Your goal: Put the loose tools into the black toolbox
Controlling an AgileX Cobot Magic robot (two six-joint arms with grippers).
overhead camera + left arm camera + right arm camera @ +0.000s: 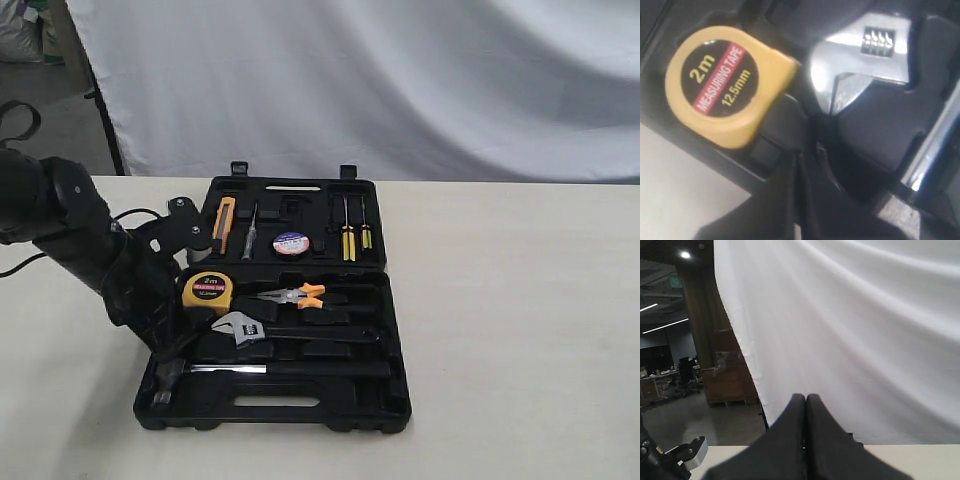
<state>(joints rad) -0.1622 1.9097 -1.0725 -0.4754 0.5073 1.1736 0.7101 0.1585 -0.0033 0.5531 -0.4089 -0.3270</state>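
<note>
- Surface: a pale, matt table (520, 330) is seen, backed along its far edge by a white curtain (400, 80) that hangs in soft folds.
- Room: in the right wrist view a dim hall with a bare floor (715, 425) and ceiling lights is seen past the curtain's edge.
- Toolbox (398, 395): it is laid open, left of the table's middle, with the lid half toward the curtain and the slot-handle half toward the camera.
- Hammer (240, 369): it is lodged in the near half's front recess, head toward the left.
- Wrench (240, 328): it is seated in the near half, between the hammer and the tape measure (206, 291); in the left wrist view its head (860, 55) is found just beside the tape measure (722, 85).
- Tape roll (291, 243): it is set in the lid half's middle recess.
- Left gripper (807, 160): its fingers are pressed together with nothing between them, low at the toolbox's left edge, by the hammer's head; contact cannot be judged.
- Right gripper (805, 400): its fingers are pressed together, empty, raised well above the table and pointed at the curtain.
- Edges and room: the toolbox's left rim is crowded by the left arm (90, 240); a wide stretch of tabletop is left to the right and in front.
</note>
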